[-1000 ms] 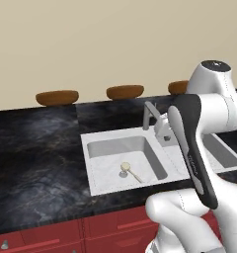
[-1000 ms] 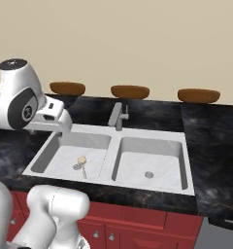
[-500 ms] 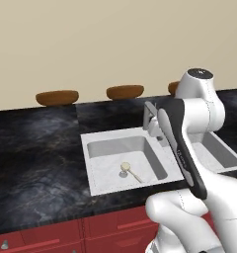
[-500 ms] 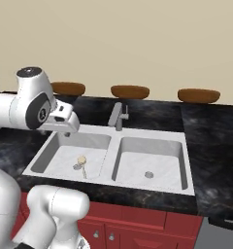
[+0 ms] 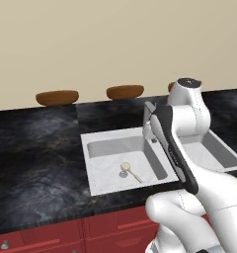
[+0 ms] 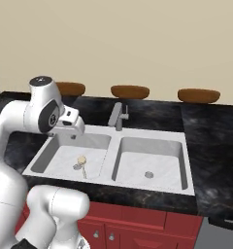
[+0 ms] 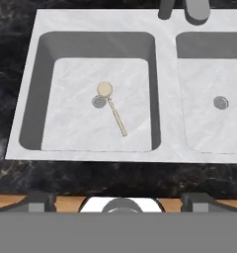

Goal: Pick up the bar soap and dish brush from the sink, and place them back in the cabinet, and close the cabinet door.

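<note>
Your gripper (image 7: pixel 118 200) hangs wide open and empty above the sink (image 7: pixel 165 94). The dish brush (image 7: pixel 110 105) lies in the left basin, head beside the drain, handle slanting toward the sink's front rim; come straight down, fingers across that handle.

dish brush (image 7: pixel 110 104) flat in left sink (image 7: pixel 96 54) basin
</note>
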Robot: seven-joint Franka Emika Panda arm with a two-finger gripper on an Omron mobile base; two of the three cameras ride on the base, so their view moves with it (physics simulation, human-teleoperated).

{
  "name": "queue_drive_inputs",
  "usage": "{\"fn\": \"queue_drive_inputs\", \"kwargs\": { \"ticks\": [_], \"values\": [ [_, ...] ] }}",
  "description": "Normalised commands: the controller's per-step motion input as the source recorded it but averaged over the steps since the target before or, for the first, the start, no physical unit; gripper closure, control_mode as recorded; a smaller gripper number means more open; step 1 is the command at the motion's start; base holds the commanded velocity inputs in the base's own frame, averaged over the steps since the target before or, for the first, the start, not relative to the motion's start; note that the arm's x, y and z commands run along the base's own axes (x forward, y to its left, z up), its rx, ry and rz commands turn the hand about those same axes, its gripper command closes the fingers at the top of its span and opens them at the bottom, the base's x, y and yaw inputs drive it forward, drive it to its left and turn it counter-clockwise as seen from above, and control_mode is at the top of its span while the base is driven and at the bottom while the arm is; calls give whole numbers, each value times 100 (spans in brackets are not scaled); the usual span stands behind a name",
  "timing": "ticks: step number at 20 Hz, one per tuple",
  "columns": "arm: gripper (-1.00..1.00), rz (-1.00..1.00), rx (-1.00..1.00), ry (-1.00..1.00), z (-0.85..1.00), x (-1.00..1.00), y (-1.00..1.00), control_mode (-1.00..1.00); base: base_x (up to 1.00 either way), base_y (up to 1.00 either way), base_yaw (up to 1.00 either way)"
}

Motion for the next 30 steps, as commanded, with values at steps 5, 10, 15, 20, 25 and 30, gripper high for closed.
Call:
{"fn": "queue_drive_inputs", "kwargs": {
  "ticks": [5,10,15,20,25,30],
  "values": [
    [-100,0,0,0,-29,28,1,-100,0,0,0],
    [-100,0,0,0,-23,29,3,-100,0,0,0],
    [-100,0,0,0,-21,31,6,-100,0,0,0],
    [-100,0,0,0,-19,23,8,-100,0,0,0],
    [-100,0,0,0,-19,29,1,-100,0,0,0],
    [-100,0,0,0,-22,32,0,-100,0,0,0]
  ]
}}
